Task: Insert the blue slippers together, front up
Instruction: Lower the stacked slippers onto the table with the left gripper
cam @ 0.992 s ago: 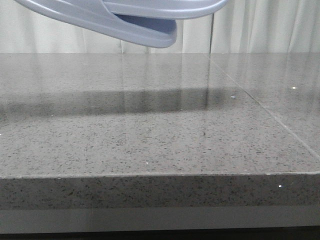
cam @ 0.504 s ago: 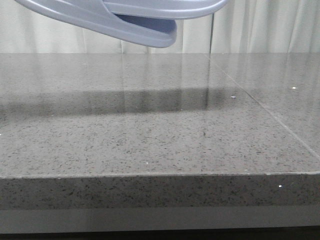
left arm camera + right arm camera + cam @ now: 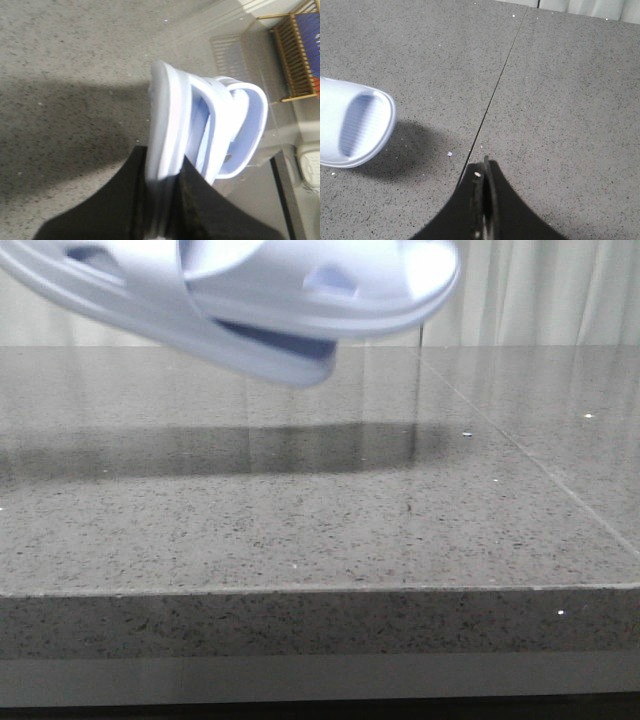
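The pair of pale lavender-blue foam slide slippers [image 3: 250,300] is cut off by the top and left edges of the front view and is blurred there. In the left wrist view, the sole end is hidden between the black fingers [image 3: 192,200] of the left end effector [image 3: 162,205]. In the right wrist view only one ribbed slipper end [image 3: 355,127] is seen, the remainder cropped.

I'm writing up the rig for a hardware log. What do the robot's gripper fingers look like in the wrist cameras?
Both are plain black. The left gripper has two broad fingers that flare wide toward the camera and narrow toward the tips. The right gripper tapers to a thin point, with small pale specks on its inner edges. No cables or printed markings show.
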Tool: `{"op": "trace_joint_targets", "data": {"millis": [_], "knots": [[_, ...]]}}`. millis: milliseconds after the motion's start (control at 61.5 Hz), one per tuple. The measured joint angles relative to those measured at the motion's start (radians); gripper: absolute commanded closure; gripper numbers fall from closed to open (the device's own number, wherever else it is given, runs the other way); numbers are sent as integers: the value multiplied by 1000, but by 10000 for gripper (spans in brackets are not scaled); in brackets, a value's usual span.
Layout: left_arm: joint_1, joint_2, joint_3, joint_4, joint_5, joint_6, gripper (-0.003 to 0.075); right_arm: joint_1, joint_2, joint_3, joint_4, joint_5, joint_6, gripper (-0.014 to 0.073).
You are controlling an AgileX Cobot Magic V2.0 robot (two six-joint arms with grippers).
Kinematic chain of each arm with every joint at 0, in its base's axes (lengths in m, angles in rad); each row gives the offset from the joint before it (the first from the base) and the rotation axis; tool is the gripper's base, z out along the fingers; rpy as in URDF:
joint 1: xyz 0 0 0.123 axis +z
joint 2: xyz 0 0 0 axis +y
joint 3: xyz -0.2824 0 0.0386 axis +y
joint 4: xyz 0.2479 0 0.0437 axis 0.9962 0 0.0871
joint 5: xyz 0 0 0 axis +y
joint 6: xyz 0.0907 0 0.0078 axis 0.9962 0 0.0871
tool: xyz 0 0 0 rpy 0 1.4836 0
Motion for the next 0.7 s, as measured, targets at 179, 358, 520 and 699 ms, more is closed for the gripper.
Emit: {"op": "trace_joint_targets", "data": {"millis": [179, 358, 520, 699], "knots": [[-78, 47, 0, 6, -39, -2, 739, 0, 0, 0, 0, 0, 0, 653], [-146, 134, 0, 11, -82, -4, 739, 0, 0, 0, 0, 0, 0, 653], [-153, 175, 0, 45, -159, -8, 739, 0, 0, 0, 0, 0, 0, 653], [-157, 190, 0, 88, -186, -9, 675, 0, 0, 0, 0, 0, 0, 653]]}}
